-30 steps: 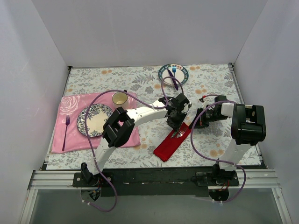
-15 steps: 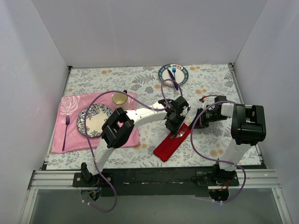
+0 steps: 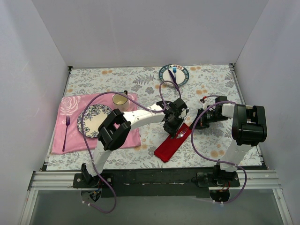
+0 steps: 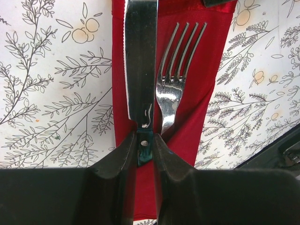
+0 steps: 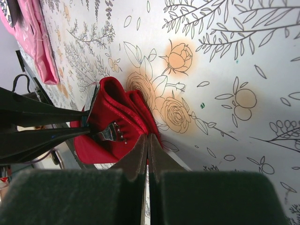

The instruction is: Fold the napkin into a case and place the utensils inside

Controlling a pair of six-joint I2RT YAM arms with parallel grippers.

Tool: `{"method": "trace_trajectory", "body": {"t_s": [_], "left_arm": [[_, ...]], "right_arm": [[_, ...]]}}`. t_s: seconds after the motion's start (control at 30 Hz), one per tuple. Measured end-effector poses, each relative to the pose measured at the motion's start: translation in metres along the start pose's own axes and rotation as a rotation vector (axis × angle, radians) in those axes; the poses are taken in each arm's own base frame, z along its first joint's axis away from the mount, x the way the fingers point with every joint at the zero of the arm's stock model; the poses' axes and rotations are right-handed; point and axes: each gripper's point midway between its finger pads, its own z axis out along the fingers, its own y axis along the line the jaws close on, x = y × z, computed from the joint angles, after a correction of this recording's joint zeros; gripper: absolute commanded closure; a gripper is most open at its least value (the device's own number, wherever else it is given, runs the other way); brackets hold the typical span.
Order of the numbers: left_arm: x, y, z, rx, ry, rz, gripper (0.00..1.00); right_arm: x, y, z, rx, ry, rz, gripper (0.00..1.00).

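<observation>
The red napkin (image 3: 168, 147) lies folded into a long strip on the floral tablecloth, between the two arms. My left gripper (image 3: 172, 123) is above its far end, shut on the knife. In the left wrist view the knife (image 4: 140, 61) and fork (image 4: 176, 79) lie side by side over the napkin (image 4: 206, 70). A teal handle is pinched at my left gripper (image 4: 144, 146); the fork's handle is hidden behind a finger. My right gripper (image 5: 147, 138) is shut on the napkin (image 5: 117, 112) at its raised edge, with the fork tines showing inside the fold. It sits at the strip's far right end (image 3: 194, 123).
A pink placemat (image 3: 70, 136) at the left carries a patterned plate (image 3: 93, 119), a purple fork (image 3: 67, 129) and a cup (image 3: 120, 99). A second plate (image 3: 180, 78) with blue and purple cutlery stands at the far edge. White walls enclose the table.
My left gripper has shifted a little toward the near left along the napkin, carrying the knife with it. The right arm has not moved.
</observation>
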Motion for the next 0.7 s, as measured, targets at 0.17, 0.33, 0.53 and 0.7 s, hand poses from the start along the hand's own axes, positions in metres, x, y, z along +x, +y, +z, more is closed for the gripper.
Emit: {"method": "trace_trajectory", "body": {"t_s": [0.17, 0.33, 0.53, 0.7], "left_arm": [[0.002, 0.000, 0.001, 0.002, 0.005, -0.001, 0.78], [-0.001, -0.001, -0.002, 0.004, 0.001, 0.005, 0.69], [-0.042, -0.015, -0.021, 0.040, -0.115, 0.034, 0.65], [-0.084, -0.010, -0.034, 0.057, -0.251, 0.046, 0.79]], "right_arm": [[0.000, 0.000, 0.000, 0.000, 0.000, 0.000, 0.99], [0.000, 0.000, 0.000, 0.000, 0.000, 0.000, 0.99], [0.000, 0.000, 0.000, 0.000, 0.000, -0.001, 0.99], [0.000, 0.000, 0.000, -0.001, -0.001, -0.001, 0.99]]}}
